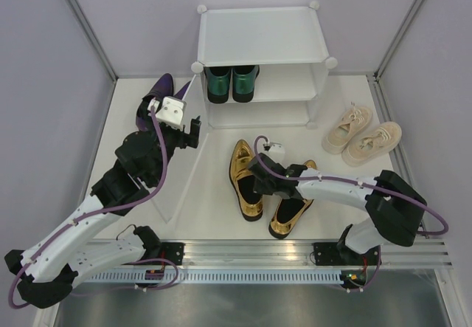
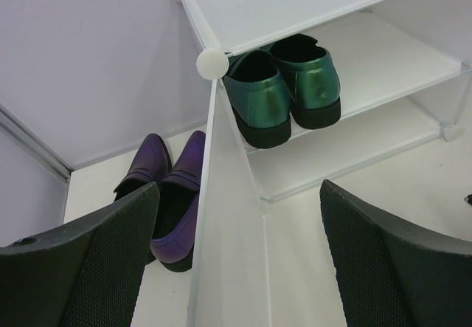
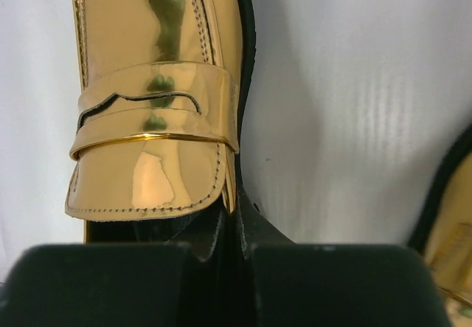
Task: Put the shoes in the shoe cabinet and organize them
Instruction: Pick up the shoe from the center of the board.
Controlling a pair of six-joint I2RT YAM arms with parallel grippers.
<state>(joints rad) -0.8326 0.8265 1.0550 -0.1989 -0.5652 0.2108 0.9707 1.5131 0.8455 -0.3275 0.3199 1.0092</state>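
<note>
Green loafers [image 1: 218, 85] two, gold loafers [image 1: 245, 176] two, sneakers [image 1: 372, 142] two, purple shoes [image 2: 188, 168] seemingly two.

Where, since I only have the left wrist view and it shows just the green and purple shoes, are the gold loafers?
Observer: The gold loafers lie on the table in front of the shoe cabinet, outside it.
Operator: Is the right arm on them?
Observer: Yes. The right gripper is shut on the rim of one loafer's opening, the one farther from the sneakers.
Operator: Where are those sneakers?
Observer: The beige sneakers sit side by side on the table, to the right of the cabinet.
</note>
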